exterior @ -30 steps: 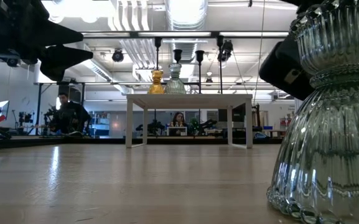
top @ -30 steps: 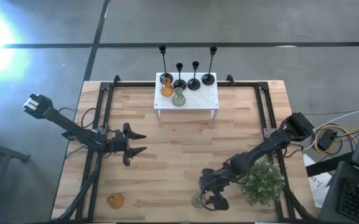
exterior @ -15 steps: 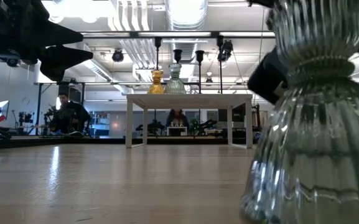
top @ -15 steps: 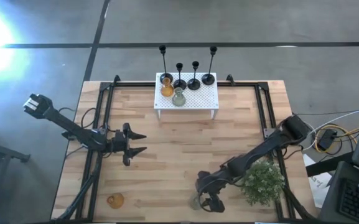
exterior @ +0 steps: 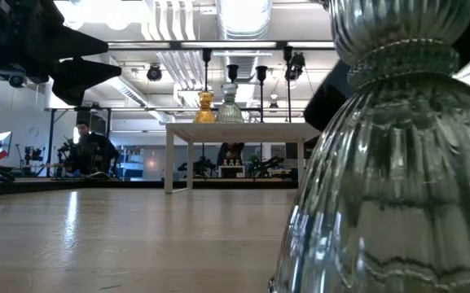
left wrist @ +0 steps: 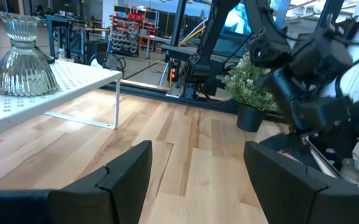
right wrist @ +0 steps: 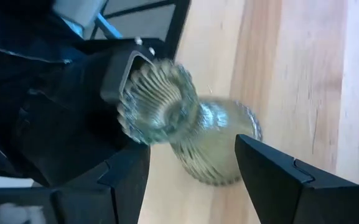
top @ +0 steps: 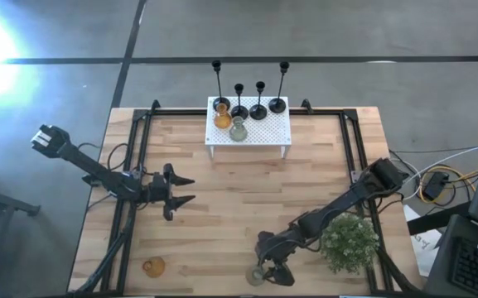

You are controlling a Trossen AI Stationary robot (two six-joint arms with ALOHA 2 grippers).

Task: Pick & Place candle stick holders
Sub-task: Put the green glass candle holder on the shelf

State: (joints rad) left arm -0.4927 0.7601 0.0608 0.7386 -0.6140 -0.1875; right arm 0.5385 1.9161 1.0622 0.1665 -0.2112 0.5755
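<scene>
At the near edge, about six o'clock on the table [top: 247,207], a pale green glass holder [top: 257,274] is standing upright on the wood; in the low view it is filling the foreground [exterior: 389,163]. The right gripper [top: 268,271] is hovering just to the right of it, fingers [right wrist: 279,174] standing partly open towards the glass, and no grip is visible. An amber glass holder [top: 154,266] is sitting alone near seven o'clock, well apart from both arms. A bushy potted plant [top: 350,242] is standing at about five o'clock, just beside the right arm. Toward nine o'clock, the left gripper [top: 182,190] is hanging above bare planks, fingers [left wrist: 126,171] partly open and holding nothing. At twelve o'clock, a white perforated rack [top: 251,128] is carrying six holders: a second amber glass holder [top: 222,118] and a second green glass holder [top: 238,129] on its left part, and four black stemmed holders [top: 258,103] lining its far edge. Beyond the table, a seated person [exterior: 84,146] is showing in the room.
</scene>
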